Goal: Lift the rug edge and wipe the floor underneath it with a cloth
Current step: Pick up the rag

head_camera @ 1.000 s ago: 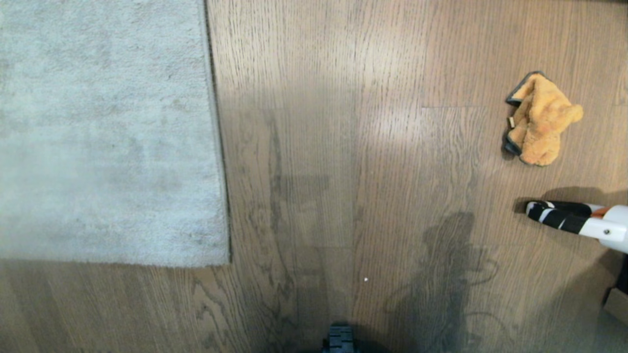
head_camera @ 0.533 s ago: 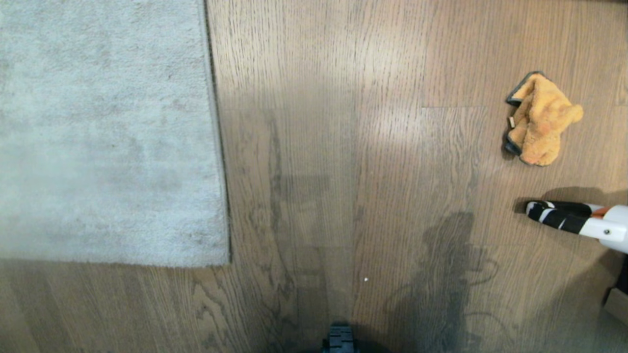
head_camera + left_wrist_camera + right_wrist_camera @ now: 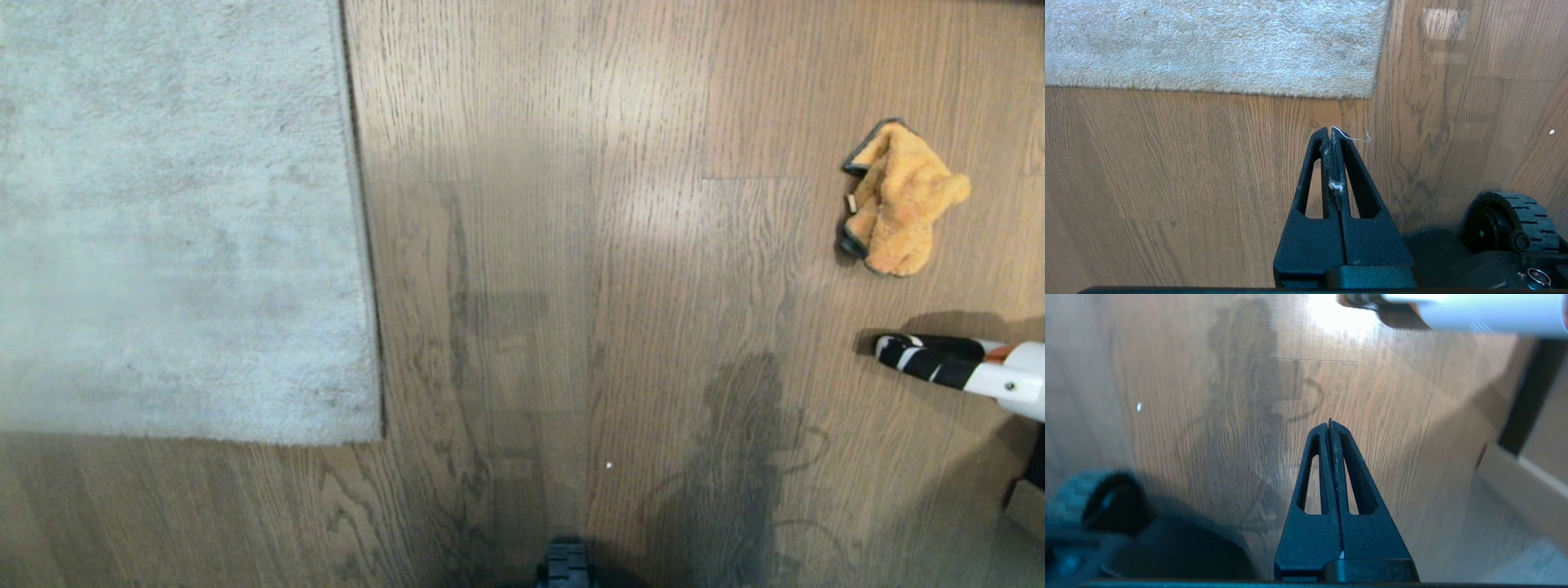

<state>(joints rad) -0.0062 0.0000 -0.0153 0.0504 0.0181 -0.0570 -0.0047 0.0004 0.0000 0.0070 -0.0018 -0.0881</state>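
The floor point(image 3: 620, 245) is brown wood-grain plank with dark grain lines and a soft sheen, crossed by shadows. The rug point(image 3: 171, 212), pale grey short pile with mottled shading, lies flat at the far left, its straight edges meeting in a square near corner. The cloth point(image 3: 898, 200), orange-tan and fuzzy with a dark stitched border, sits crumpled at the far right, well apart from the rug. A black-and-white striped object point(image 3: 939, 363) lies nearer. The left pincer point(image 3: 1333, 131) and the right pincer point(image 3: 1329, 422) hang above bare planks, both pressed together and empty.
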